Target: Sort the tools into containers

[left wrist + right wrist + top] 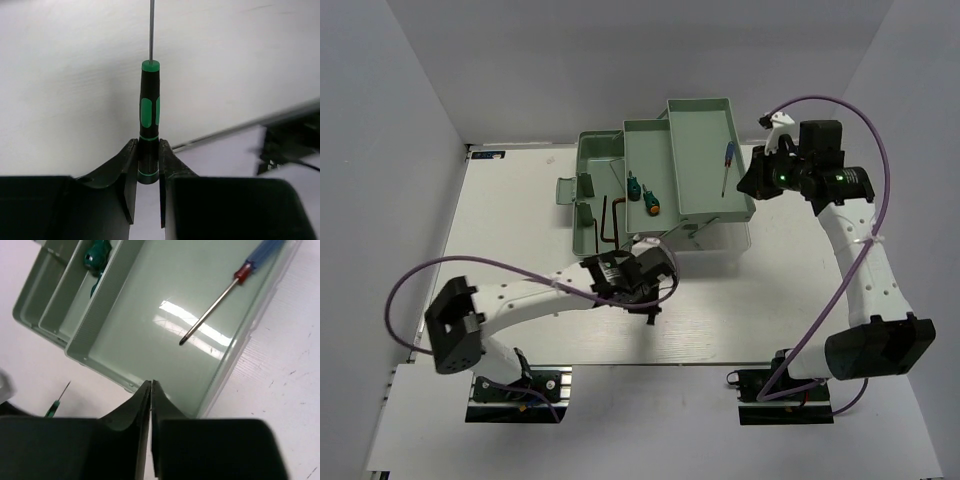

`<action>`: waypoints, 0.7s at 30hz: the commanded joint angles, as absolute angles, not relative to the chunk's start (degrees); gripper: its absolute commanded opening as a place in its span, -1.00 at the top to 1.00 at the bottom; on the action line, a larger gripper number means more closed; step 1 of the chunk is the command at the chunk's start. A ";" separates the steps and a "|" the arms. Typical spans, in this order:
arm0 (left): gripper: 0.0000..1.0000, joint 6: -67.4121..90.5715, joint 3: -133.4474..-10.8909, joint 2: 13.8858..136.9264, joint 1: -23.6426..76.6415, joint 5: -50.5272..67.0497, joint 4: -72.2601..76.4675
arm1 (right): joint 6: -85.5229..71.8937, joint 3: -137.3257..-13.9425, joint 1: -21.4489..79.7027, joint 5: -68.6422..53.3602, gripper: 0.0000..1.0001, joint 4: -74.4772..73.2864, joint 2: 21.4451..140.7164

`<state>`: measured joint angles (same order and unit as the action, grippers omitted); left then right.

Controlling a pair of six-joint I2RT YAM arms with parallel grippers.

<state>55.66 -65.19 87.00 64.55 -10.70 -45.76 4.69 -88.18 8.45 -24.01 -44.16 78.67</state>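
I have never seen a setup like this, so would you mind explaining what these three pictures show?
Two robot arms are bolted at the near edge of a white table. The wide picture comes from a fixed camera above and behind them; the other two come from a camera on each wrist. On the table stands an open pale green toolbox. Its raised tray holds a blue-handled screwdriver; other compartments hold two stubby green screwdrivers and dark hex keys. The left pincer is shut on a thin green-handled screwdriver. The right pincer is shut and empty, near the tray's edge.
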 commanded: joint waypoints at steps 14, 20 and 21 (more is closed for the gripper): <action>1.00 27.08 -118.35 106.55 53.98 -16.54 -38.32 | 4.04 -82.09 2.02 -25.84 0.11 -40.08 71.81; 1.00 27.60 -140.62 123.91 45.89 -6.87 -42.01 | 7.03 -77.71 1.58 -25.66 -0.05 -39.99 67.07; 0.94 28.38 -140.62 124.45 45.10 -4.68 -41.23 | 7.99 -76.83 1.67 -26.10 -0.11 -39.99 66.19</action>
<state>28.95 -137.32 123.26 47.59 -11.05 -38.50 5.34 -78.52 2.00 -24.67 -41.43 68.93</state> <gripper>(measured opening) 0.283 0.544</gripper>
